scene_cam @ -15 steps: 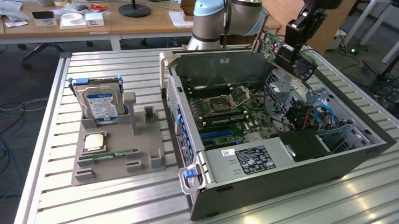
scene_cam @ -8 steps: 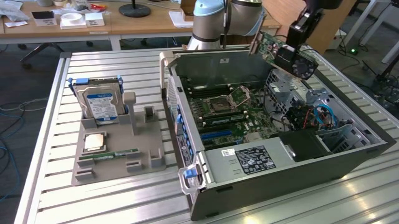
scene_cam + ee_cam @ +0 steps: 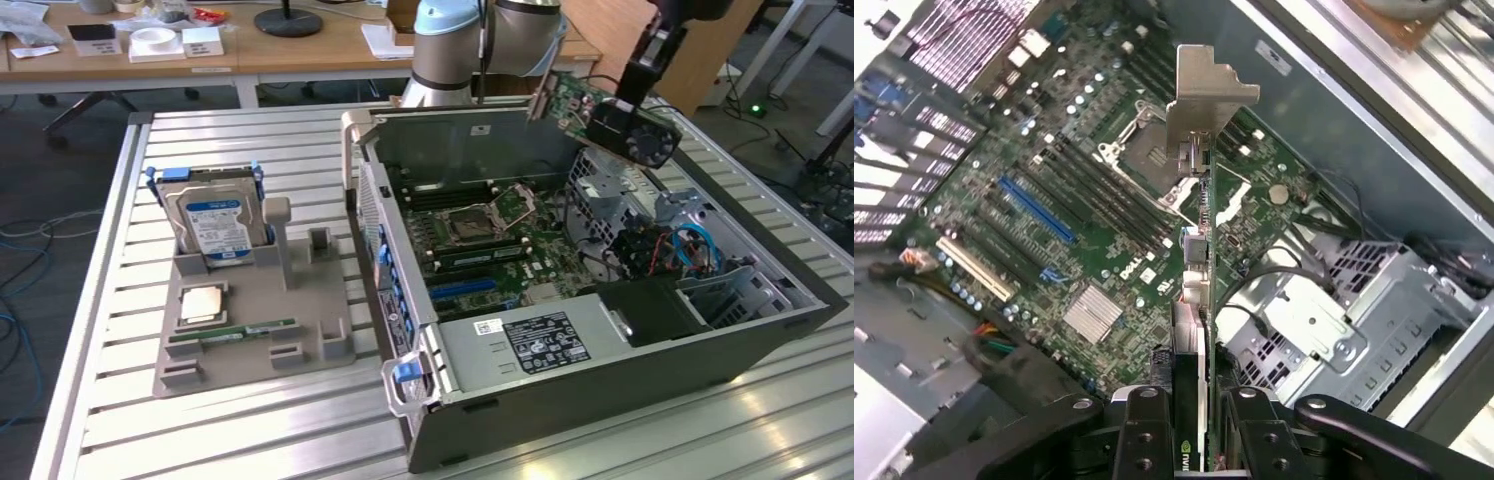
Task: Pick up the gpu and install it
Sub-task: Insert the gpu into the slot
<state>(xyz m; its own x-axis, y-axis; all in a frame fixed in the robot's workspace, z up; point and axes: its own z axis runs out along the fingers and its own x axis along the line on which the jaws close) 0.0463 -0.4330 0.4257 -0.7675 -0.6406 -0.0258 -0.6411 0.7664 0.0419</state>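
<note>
At the exterior view's left, a grey holder point(image 3: 254, 355) is seen on the slatted metal table point(image 3: 227, 440). A hard drive point(image 3: 214, 225) with a blue-white label is stood upright in the holder, and a CPU point(image 3: 203, 303) and a green RAM stick point(image 3: 247, 330) are laid flat in front of it. In the middle, the open computer case point(image 3: 601, 400) is laid on its side, with the motherboard point(image 3: 501, 240) and its processor socket point(image 3: 470, 228) exposed. Toward the exterior view's right, the gpu point(image 3: 587, 105) is held tilted in the air above the far rim of the case, clear of the motherboard, with its black fan point(image 3: 650, 140) at the lower end. It is gripped from above by the gripper point(image 3: 625, 100), whose jaws are drawn in part-way and clamped on the thin board. In the wrist view, the gpu point(image 3: 1197, 290) is seen edge-on between the two black fingers point(image 3: 1144, 440), with its silver bracket point(image 3: 1206, 100) at the far end. It is hung over the motherboard, beside a metal drive cage point(image 3: 1324, 320).
</note>
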